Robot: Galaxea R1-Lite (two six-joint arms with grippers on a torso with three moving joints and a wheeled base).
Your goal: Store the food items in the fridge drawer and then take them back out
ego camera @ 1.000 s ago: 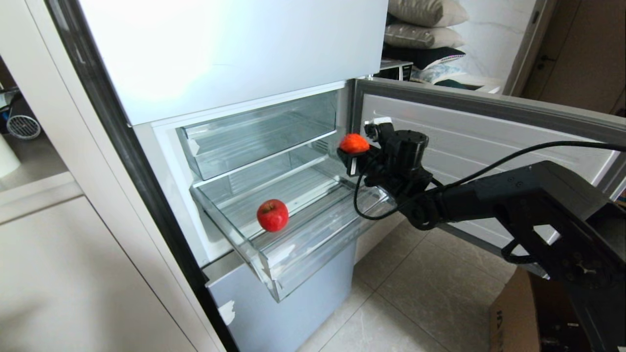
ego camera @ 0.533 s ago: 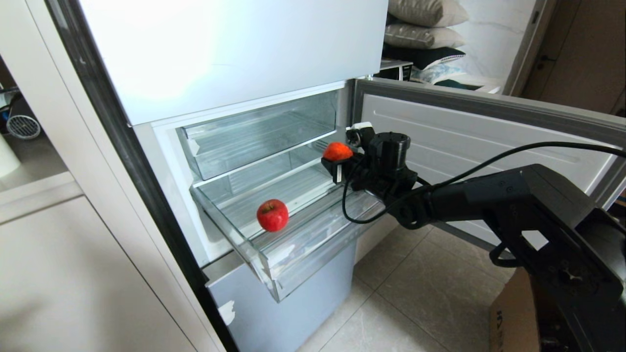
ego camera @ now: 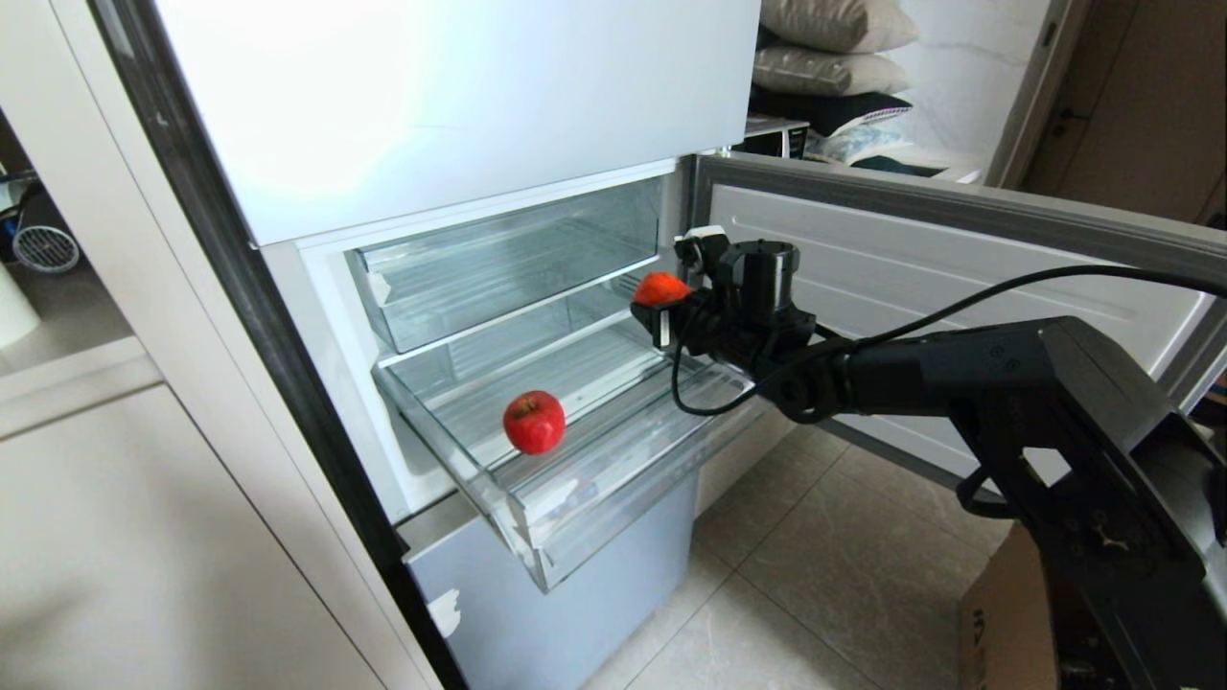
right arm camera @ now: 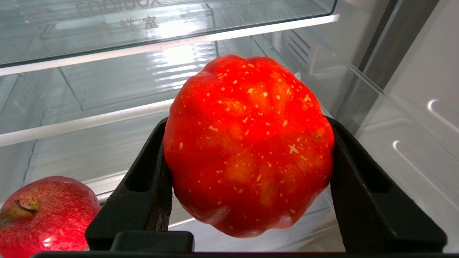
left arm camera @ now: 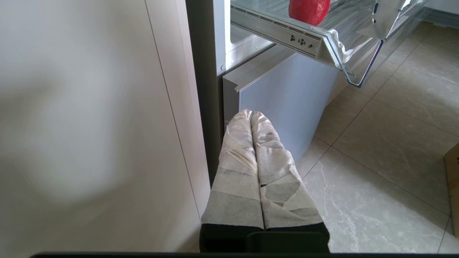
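Since a second ago, right gripper (ego camera: 660,309) carried lumpy red fruit (right arm camera: 247,143) leftward over the fridge drawer (ego camera: 537,508), jaws clenched on it. Apple (ego camera: 534,421) already lies inside. Storing step; next: release, probably near the right side. Left gripper (left arm camera: 252,116) parked, fingers together.

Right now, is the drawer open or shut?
Open: the drawer juts out of the fridge, an apple resting on its floor.

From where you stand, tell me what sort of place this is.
Most likely a home kitchen or living space: an open fridge with a pulled-out clear drawer, a tiled floor, and pillows stacked in the room behind.
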